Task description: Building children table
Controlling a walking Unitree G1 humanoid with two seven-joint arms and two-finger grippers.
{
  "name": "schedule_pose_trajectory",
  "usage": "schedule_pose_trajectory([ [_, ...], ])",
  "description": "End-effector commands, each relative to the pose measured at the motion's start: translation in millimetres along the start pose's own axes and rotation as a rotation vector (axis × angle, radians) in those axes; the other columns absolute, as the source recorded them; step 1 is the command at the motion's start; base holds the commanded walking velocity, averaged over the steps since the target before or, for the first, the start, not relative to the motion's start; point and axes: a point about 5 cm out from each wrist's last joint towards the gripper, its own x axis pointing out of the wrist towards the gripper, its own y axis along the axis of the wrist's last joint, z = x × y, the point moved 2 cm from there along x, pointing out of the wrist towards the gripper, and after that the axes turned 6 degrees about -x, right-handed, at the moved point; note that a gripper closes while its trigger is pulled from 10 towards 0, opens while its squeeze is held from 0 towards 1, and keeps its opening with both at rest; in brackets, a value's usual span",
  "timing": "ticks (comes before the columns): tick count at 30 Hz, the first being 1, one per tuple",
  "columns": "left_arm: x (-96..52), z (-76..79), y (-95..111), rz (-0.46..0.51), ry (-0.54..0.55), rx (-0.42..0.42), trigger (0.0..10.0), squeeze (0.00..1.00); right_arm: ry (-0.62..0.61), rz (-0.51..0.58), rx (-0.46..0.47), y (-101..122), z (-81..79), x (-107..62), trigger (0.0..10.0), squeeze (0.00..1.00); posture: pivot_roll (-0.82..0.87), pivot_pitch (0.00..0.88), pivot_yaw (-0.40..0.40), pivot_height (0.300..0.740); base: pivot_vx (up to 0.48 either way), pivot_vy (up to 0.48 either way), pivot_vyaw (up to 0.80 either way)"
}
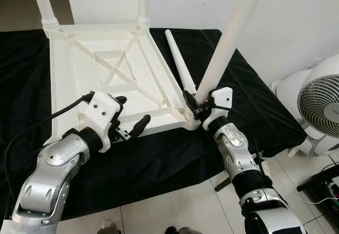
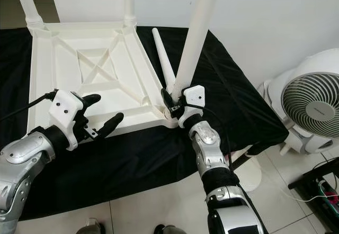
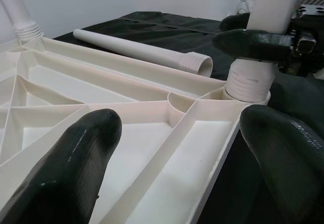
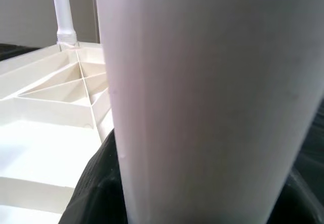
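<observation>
While left jaws (image 1: 130, 118) gape, right jaws (image 1: 194, 106) clamp leg (image 1: 225, 46).

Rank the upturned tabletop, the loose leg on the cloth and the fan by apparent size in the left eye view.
1. upturned tabletop
2. fan, cut off by the frame edge, so unsure against the leg
3. loose leg

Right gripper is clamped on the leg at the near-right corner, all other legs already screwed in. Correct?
Not all. One spare leg lies loose on the black cloth, seen in the left eye view. The right gripper does clamp the corner leg.
</observation>
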Motion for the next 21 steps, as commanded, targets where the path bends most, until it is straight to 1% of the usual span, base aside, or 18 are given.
schedule_pose_trajectory([
  [1, -1.7, 0.9, 2, 0.006, 0.019, 0.0, 10.0, 0.0, -0.061, -0.057, 0.085, -18, 7.0, -16.1, 10.0, 0.0, 0.15, 0.116, -0.092, 0.74, 0.0, 0.0, 0.0],
  [5, -1.8, 1.1, 2, 0.006, 0.018, 0.001, 10.0, 0.0, -0.073, -0.038, 0.086, -16, 8.6, -16.8, 10.0, 0.0, 0.15, 0.116, -0.092, 0.74, 0.0, 0.0, 0.0],
  [7, -1.9, 1.1, 2, 0.006, 0.019, 0.0, 10.0, 0.0, -0.089, -0.054, 0.101, -22, 9.2, -22.6, 10.0, 0.0, 0.15, 0.115, -0.089, 0.74, 0.0, 0.0, 0.0],
  [11, -1.9, 1.1, 3, 0.005, 0.017, -0.001, 10.0, 0.0, -0.118, -0.076, 0.117, -28, 10.6, -28.4, 10.0, 0.0, 0.15, 0.116, -0.088, 0.74, 0.0, 0.0, 0.0],
  [13, -1.9, 0.9, 2, 0.004, 0.015, 0.0, 10.0, 0.0, -0.139, -0.11, 0.153, -33, 12.6, -29.7, 10.0, 0.0, 0.15, 0.117, -0.086, 0.74, 0.0, 0.0, 0.0],
  [15, -1.9, 1.0, 3, 0.004, 0.013, 0.0, 10.0, 0.0, -0.151, -0.136, 0.158, -36, 15.0, -30.5, 10.0, 0.0, 0.15, 0.117, -0.086, 0.74, 0.0, 0.0, 0.0],
  [17, -2.1, 0.8, 3, 0.003, 0.013, 0.0, 10.0, 0.0, -0.154, -0.129, 0.214, -36, 14.8, -30.3, 10.0, 0.0, 0.15, 0.115, -0.085, 0.74, 0.0, 0.0, 0.0],
  [18, -2.1, 0.8, 3, 0.003, 0.013, 0.0, 10.0, 0.0, -0.154, -0.129, 0.214, -36, 14.8, -30.3, 10.0, 0.0, 0.15, 0.115, -0.085, 0.74, 0.0, 0.0, 0.0],
  [21, -2.3, 0.6, 3, 0.003, 0.013, 0.002, 10.0, 0.0, -0.138, -0.189, 0.182, -41, 12.7, -27.5, 10.0, 0.0, 0.15, 0.113, -0.084, 0.74, 0.0, 0.0, 0.0],
])
